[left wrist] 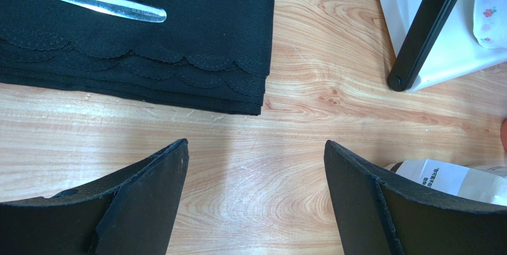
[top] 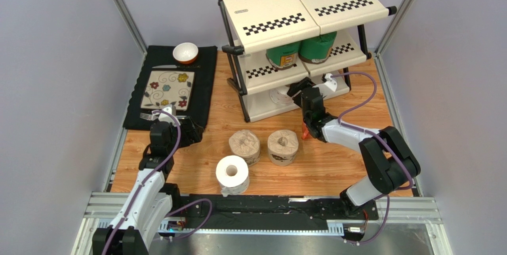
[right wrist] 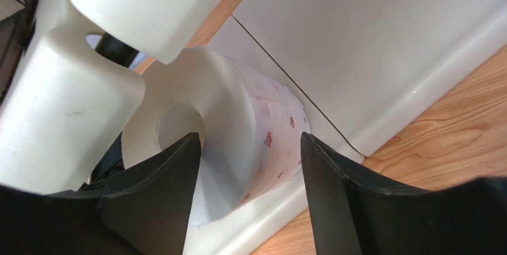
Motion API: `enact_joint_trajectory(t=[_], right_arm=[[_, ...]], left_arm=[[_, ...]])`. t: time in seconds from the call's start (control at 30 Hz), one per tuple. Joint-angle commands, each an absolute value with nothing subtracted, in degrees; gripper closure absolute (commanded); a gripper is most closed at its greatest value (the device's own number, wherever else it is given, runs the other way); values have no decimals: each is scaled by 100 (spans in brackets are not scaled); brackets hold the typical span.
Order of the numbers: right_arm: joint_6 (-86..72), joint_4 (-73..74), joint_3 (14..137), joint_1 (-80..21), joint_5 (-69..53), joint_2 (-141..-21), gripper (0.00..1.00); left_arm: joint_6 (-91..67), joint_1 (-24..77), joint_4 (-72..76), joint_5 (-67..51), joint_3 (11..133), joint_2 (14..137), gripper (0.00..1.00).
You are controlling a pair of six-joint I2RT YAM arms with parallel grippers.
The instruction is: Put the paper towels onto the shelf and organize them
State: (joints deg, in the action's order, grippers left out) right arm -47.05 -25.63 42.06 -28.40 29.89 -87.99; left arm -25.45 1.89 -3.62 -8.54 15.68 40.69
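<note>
The shelf point(top: 271, 26) stands at the back right. Two green rolls point(top: 282, 55) point(top: 316, 47) sit on its middle tier. A white floral-print roll point(top: 277, 96) lies on the bottom tier. My right gripper point(top: 293, 93) reaches in at it. In the right wrist view the gripper point(right wrist: 250, 142) is open, one finger at the roll's point(right wrist: 262, 118) core and the other outside its wall. Two brown rolls point(top: 244, 146) point(top: 282, 147) and a white roll point(top: 232, 173) stand on the table. My left gripper point(top: 191, 130) is open and empty above bare wood point(left wrist: 256, 145).
A black placemat point(top: 205, 83) with a floral plate point(top: 168, 88), cutlery point(left wrist: 89, 1) and an orange bowl point(top: 185, 52) lies at the left. The shelf's front leg point(left wrist: 425, 29) shows in the left wrist view, with a brown roll's label point(left wrist: 446, 178) at its lower right.
</note>
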Motion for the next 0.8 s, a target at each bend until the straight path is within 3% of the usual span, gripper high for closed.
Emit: enact_joint_trajectory(t=[0.0, 0.47, 0.77], right_arm=[[-4632, -2874, 4395, -2821, 3059, -8613, 33], [-4579, -2558, 3833, -2856, 2497, -7648, 31], [-4097, -1145, 3278, -3646, 2171, -5723, 30]], left_arm=[[-2619, 167, -149, -932, 1591, 4069, 8], [-2610, 167, -149, -940, 1608, 4069, 8], [-2619, 167, -185, -976, 1635, 4069, 7]])
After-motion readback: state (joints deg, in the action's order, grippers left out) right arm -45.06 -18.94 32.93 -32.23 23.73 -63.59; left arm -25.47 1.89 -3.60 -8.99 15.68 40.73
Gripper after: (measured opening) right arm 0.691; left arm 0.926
